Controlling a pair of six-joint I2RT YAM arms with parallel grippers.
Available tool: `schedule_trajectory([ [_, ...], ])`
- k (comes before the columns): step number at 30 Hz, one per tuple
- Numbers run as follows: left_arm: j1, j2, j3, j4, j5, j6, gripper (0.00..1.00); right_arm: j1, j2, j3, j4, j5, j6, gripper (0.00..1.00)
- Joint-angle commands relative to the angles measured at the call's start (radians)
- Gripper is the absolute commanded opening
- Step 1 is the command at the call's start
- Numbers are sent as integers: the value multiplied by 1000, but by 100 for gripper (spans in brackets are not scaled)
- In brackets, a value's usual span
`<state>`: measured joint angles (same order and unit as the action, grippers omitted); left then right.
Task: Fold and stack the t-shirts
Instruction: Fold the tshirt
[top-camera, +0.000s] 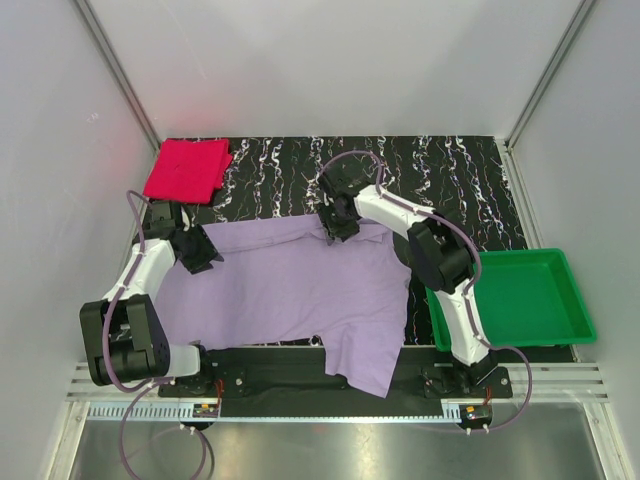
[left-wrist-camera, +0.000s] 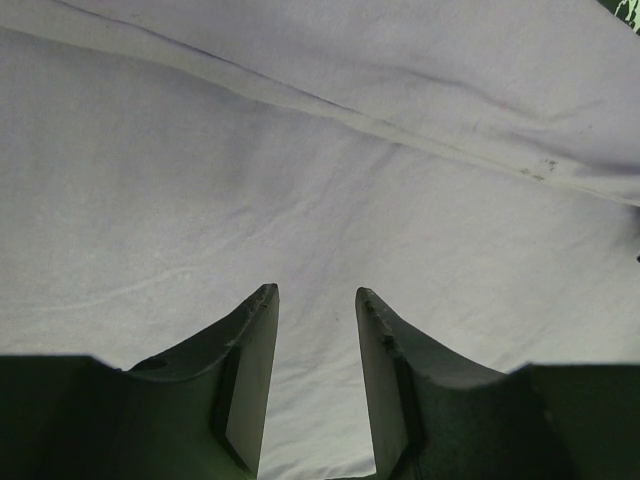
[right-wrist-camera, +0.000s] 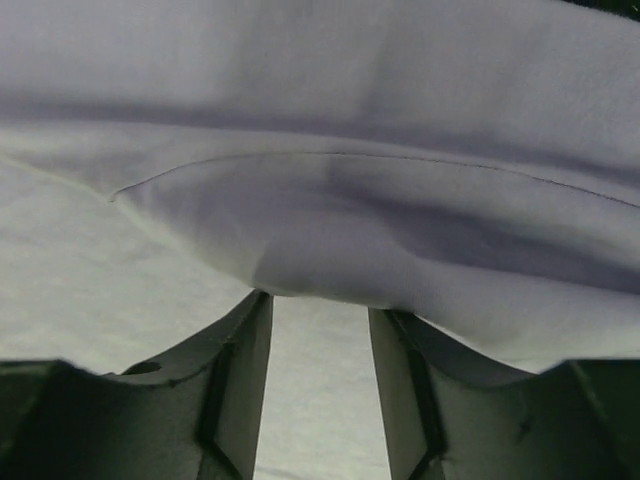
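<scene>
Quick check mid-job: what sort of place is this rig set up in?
Most likely a lab test cell, not a home: plain white panel walls on aluminium framing, a black marbled mat, and the left arm and right arm bolted to a rail at the near edge.

- The spread shirt (top-camera: 290, 290) lies mid-tabletop (top-camera: 450, 170), one part reaching forward between the arm bases.
- The folded shirt (top-camera: 187, 168) lies in the far left corner, behind the spread shirt's left end.
- The tray (top-camera: 525, 300) sits right of the spread shirt.
- The left gripper (top-camera: 205, 255) is at its left edge, the right gripper (top-camera: 338, 228) at its far edge.
</scene>
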<state>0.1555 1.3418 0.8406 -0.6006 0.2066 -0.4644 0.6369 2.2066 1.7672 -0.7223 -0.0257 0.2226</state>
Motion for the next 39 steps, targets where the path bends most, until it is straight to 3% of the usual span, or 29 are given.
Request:
schedule_trajectory([
  [1, -5, -33, 5, 16, 14, -2, 42, -3, 33, 52, 26, 66, -43, 52],
  [8, -5, -27, 11, 12, 7, 4, 42, -13, 74, 130, -14, 171, -63, 52],
  [13, -5, -10, 20, 13, 11, 4, 42, -17, 90, 169, -37, 167, -62, 44],
  [16, -5, -4, 26, 15, 8, 4, 42, -17, 73, 156, -35, 156, -57, 31],
  [21, -5, 5, 32, 22, 11, 4, 42, -17, 48, 170, -74, 96, -49, 1],
  [31, -5, -4, -5, 39, 8, 1, 42, -25, 18, 343, -385, -180, 1, 0],
  [39, -5, -18, -18, 38, 11, 4, 42, -28, 15, 227, -436, -384, 30, 0],
])
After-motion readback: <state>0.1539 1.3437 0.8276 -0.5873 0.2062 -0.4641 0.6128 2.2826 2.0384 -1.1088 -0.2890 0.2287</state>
